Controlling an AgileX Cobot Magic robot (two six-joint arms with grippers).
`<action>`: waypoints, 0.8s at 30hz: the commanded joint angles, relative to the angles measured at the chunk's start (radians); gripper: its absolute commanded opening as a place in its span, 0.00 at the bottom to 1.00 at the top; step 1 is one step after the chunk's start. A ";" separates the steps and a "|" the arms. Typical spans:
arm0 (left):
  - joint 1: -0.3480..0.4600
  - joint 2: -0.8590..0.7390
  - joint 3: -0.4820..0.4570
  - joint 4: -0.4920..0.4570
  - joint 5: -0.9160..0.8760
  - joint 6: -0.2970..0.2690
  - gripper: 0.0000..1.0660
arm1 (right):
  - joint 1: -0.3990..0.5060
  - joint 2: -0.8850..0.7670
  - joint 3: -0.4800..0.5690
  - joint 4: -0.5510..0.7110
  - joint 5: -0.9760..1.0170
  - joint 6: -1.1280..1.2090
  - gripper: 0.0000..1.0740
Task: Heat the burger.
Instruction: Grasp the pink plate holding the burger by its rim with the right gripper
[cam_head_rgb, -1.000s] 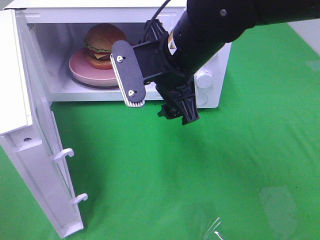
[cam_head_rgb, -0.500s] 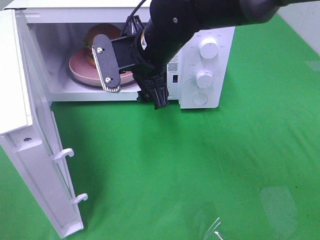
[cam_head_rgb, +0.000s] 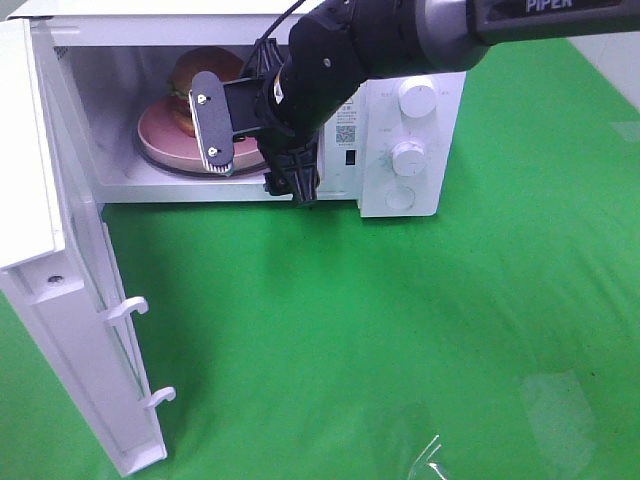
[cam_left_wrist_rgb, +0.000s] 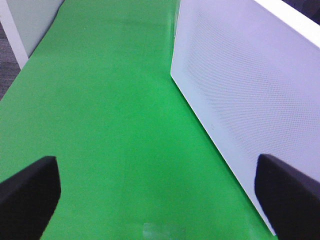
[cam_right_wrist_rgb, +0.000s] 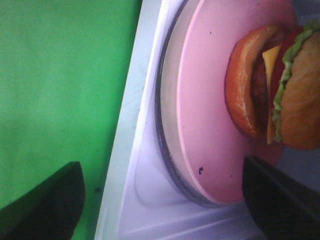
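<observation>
The burger (cam_head_rgb: 205, 65), with golden-brown bun, green lettuce and yellow cheese, sits on a pink plate (cam_head_rgb: 160, 135) inside the open white microwave (cam_head_rgb: 430, 60). My right gripper (cam_head_rgb: 255, 155) is open and empty at the mouth of the cavity, just in front of the plate; one flat finger (cam_head_rgb: 214, 125) covers part of the burger. In the right wrist view the burger (cam_right_wrist_rgb: 285, 85) and plate (cam_right_wrist_rgb: 210, 110) lie straight ahead of the open right gripper (cam_right_wrist_rgb: 160, 205). My left gripper (cam_left_wrist_rgb: 160, 200) is open and empty over green cloth; it is not in the exterior high view.
The microwave door (cam_head_rgb: 45, 250) stands swung open at the left, latch hooks (cam_head_rgb: 125, 308) pointing out. Its perforated panel (cam_left_wrist_rgb: 240, 85) is beside the left gripper. The control knobs (cam_head_rgb: 415, 97) are at the right of the cavity. Green cloth (cam_head_rgb: 400, 330) covers the table.
My right gripper has moved left and toward the microwave, from in front of the control panel to the cavity's mouth by the plate. It stays open. The burger and plate have not moved.
</observation>
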 joint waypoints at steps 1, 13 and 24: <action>0.002 -0.004 0.003 -0.002 -0.009 -0.006 0.92 | -0.004 0.024 -0.030 0.020 -0.025 0.015 0.79; 0.002 -0.004 0.003 -0.002 -0.009 -0.006 0.92 | -0.025 0.168 -0.153 0.070 -0.042 0.005 0.77; 0.002 -0.004 0.003 -0.002 -0.009 -0.006 0.92 | -0.049 0.256 -0.224 0.144 -0.043 -0.050 0.76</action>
